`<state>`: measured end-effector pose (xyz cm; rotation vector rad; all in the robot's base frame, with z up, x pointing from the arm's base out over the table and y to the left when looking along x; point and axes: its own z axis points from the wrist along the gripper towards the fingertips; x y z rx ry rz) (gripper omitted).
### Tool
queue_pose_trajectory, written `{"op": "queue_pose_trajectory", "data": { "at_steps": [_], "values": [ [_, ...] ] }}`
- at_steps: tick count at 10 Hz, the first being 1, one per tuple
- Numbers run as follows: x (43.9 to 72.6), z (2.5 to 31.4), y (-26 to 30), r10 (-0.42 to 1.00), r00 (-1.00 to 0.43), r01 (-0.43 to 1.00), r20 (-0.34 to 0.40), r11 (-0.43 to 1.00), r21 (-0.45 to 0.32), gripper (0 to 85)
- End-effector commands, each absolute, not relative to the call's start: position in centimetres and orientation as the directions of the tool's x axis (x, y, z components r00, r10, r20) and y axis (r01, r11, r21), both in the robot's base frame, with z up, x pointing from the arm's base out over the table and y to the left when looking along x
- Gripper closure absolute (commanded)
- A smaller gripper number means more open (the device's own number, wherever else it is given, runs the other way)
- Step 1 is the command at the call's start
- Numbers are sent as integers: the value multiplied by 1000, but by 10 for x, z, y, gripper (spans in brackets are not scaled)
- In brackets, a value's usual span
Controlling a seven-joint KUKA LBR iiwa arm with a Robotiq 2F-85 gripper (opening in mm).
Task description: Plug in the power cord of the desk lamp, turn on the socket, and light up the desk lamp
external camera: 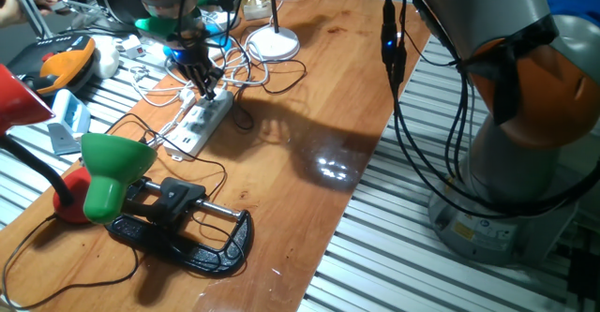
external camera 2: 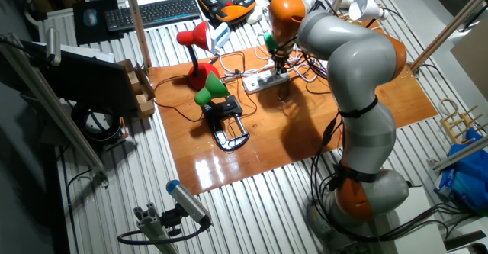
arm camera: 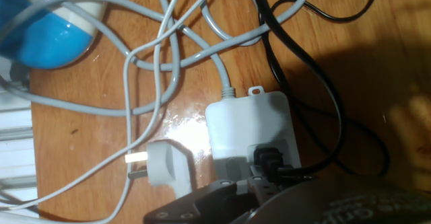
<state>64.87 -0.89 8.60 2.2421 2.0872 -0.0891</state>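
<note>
At the socket (arm camera: 252, 133), the power cord (arm camera: 322, 96) looked limp, best held by its rigid plug (arm camera: 269, 160), while whether the pincer (external camera: 204, 85) gripped it I could not tell.

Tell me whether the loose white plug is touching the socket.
Apart. In the hand view the white plug lies on the table left of the socket, with a strip of bare wood showing between them.

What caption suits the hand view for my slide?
Gripper over the socket, black plug seated, loose white plug beside.
</note>
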Motion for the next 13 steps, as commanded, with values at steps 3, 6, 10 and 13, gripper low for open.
{"op": "queue_pose_trajectory", "data": {
  "at_steps": [3, 6, 10, 13],
  "values": [
    [649, 86, -9, 993, 69, 998, -100, -67, 15, 850],
    [649, 85, -9, 993, 59, 998, -99, -58, 13, 850],
    [649, 86, -7, 992, 52, 999, -118, -51, 8, 850],
    [649, 83, -6, 992, 49, 999, -116, -48, 6, 850]
  ]
}}
